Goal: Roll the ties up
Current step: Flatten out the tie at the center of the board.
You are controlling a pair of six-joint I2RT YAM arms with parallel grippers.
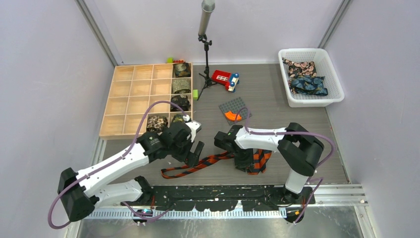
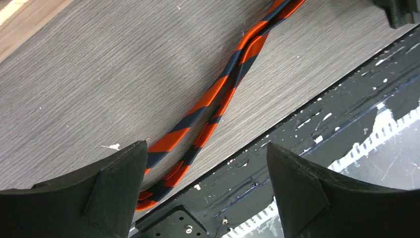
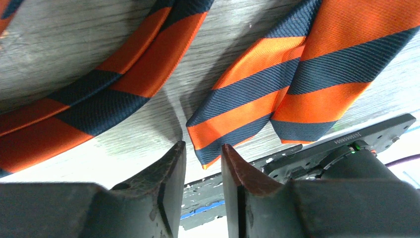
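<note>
The orange-and-black striped tie (image 1: 208,159) lies unrolled along the table's near edge. Its folded narrow part runs left and its wide ends lie under my right gripper. My left gripper (image 1: 194,153) hangs over the narrow part with its jaws wide apart and empty. In the left wrist view (image 2: 208,148) the tie's (image 2: 218,89) fold lies by the left finger. My right gripper (image 1: 243,166) sits low over the wide ends. In the right wrist view (image 3: 203,146) its jaws stand a narrow gap apart and grip nothing. The tie's pointed tip (image 3: 210,153) lies just beyond the fingertips.
A wooden compartment box (image 1: 131,99) at the back left holds several rolled dark ties (image 1: 182,85). A white basket (image 1: 332,74) at the back right holds dark floral ties (image 1: 307,84). A red toy car (image 1: 225,79), a grey studded plate (image 1: 234,106) and a black stand (image 1: 205,59) stand mid-table.
</note>
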